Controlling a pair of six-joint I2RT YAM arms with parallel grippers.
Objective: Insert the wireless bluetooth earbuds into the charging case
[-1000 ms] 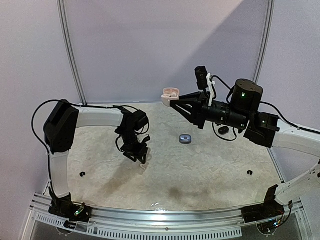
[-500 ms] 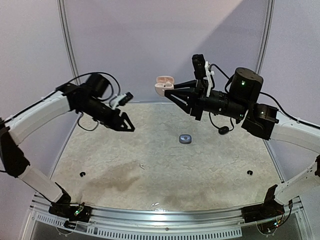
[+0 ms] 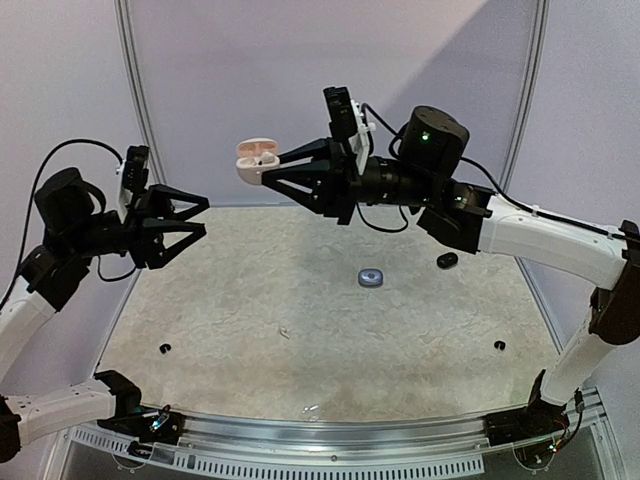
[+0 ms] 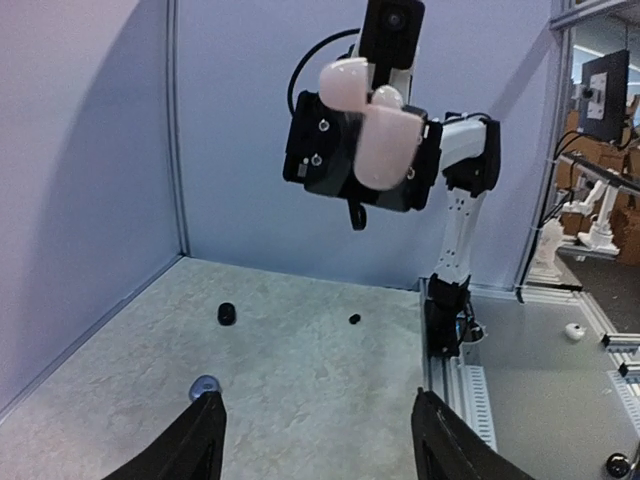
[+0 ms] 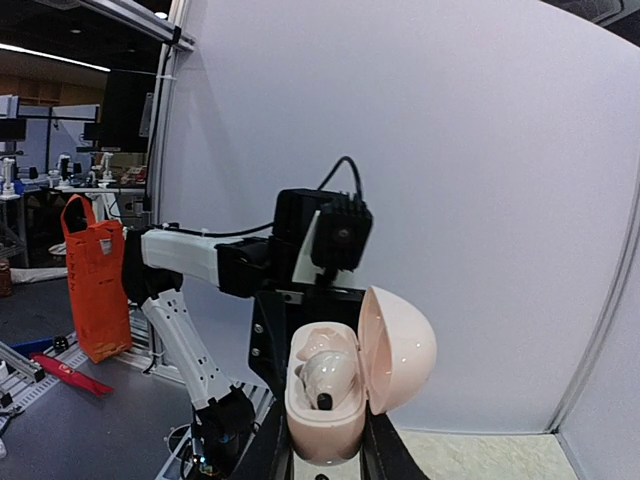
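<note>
Right wrist view: right gripper (image 5: 325, 452) clamps the open charging case (image 5: 325, 420); left gripper (image 3: 205, 217), wide and empty, should approach the lid (image 5: 400, 350) ahead slowly.

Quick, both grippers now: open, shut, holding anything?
left gripper: open, empty.
right gripper: shut on the pink charging case, lid open.

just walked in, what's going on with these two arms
The right tool holds a pale pink charging case up in the air, lid open, with a white earbud sitting inside. The left tool is open and empty, raised and pointing toward it. Down on the table lie a small grey-blue case and a small black piece, neither being touched.
</note>
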